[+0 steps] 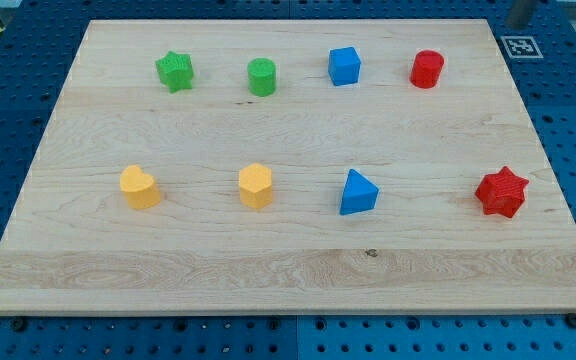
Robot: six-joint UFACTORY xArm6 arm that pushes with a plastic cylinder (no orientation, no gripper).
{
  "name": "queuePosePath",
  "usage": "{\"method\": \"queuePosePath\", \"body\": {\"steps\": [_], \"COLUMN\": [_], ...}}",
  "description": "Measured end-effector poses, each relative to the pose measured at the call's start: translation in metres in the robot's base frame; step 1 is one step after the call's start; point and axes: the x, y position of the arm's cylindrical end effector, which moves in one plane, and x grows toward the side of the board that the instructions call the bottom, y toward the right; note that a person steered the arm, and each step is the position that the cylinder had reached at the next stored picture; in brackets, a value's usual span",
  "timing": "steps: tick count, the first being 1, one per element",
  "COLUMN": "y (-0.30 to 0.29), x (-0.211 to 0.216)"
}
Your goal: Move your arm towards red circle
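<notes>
While my tip shows at the top right edge, claw state untellable, red circle (427, 69) top right, beside blue cube (344, 66).

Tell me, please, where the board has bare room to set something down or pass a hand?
A wide band lies bare between the upper row, green star to red circle, and the lower row, yellow heart to red star. The strip below the lower row is bare too. The rows themselves have wide gaps. My tip shows at the top right.
</notes>
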Motion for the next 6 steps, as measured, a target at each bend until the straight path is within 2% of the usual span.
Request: {"method": "queuePosePath", "body": {"steps": [5,6], "y": [0.011,-0.012], "x": [-0.010,0.014]}}
